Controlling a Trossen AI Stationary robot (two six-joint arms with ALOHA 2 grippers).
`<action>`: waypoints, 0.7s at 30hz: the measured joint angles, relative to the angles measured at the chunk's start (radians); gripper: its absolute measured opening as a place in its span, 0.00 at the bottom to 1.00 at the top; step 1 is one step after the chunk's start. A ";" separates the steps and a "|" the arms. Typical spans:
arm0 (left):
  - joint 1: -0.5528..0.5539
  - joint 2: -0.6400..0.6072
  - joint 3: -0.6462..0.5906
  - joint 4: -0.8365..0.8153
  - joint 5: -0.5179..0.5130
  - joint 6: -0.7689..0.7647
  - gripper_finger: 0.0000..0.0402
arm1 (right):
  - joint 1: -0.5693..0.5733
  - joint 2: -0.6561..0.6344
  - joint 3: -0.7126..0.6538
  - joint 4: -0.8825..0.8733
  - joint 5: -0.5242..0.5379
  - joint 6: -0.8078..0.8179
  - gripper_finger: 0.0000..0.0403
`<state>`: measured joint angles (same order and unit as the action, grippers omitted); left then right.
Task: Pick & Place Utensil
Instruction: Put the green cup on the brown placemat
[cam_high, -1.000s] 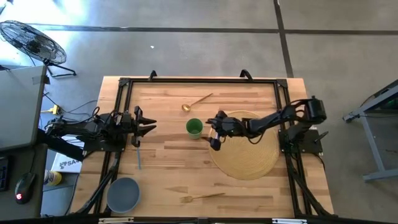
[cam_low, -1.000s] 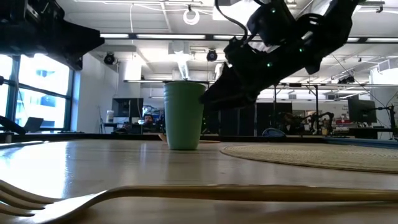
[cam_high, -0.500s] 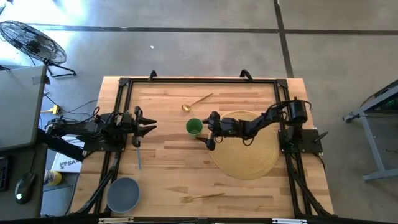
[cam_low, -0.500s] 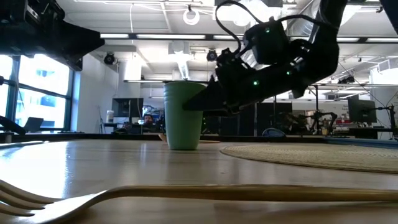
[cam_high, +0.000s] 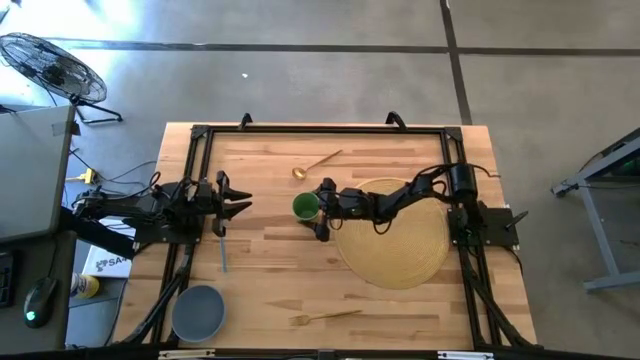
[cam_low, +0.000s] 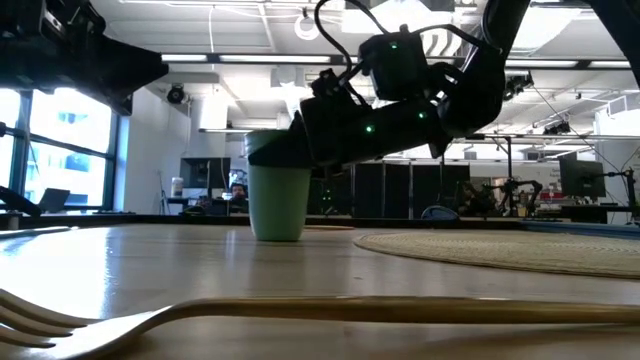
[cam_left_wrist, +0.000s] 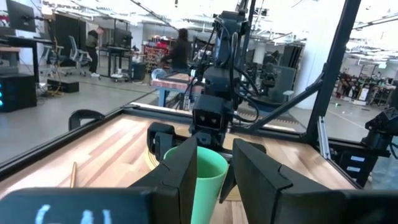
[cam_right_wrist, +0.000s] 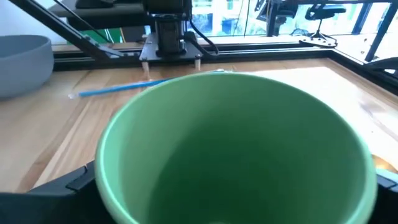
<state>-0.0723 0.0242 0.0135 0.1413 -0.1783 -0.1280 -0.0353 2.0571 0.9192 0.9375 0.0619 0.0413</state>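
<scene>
Cup (cam_high: 306, 206), centre frame, looks light, rigid and tippable; right hand (cam_high: 321, 211) straddles its rim, spread, best gripped mid-wall.

gold spoon (cam_high: 316, 163) flat, table's far side | gold fork (cam_high: 324, 317) flat, near edge

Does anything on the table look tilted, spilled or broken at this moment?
Nothing stands out. The green cup stands upright with the right claw open around it; the fork and gold spoon lie flat.
</scene>
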 joint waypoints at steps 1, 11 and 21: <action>0.000 0.000 0.000 -0.006 0.000 0.000 0.25 | 0.000 0.000 0.000 0.000 0.004 0.001 0.98; 0.000 0.000 0.000 -0.013 0.000 0.000 0.25 | 0.014 -0.015 0.000 -0.031 0.040 0.049 0.87; 0.000 0.000 0.000 -0.013 0.001 0.000 0.25 | 0.048 -0.201 -0.001 -0.297 0.185 0.060 0.87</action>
<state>-0.0727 0.0242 0.0135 0.1280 -0.1775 -0.1284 0.0126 1.8564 0.9184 0.6407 0.2469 0.1012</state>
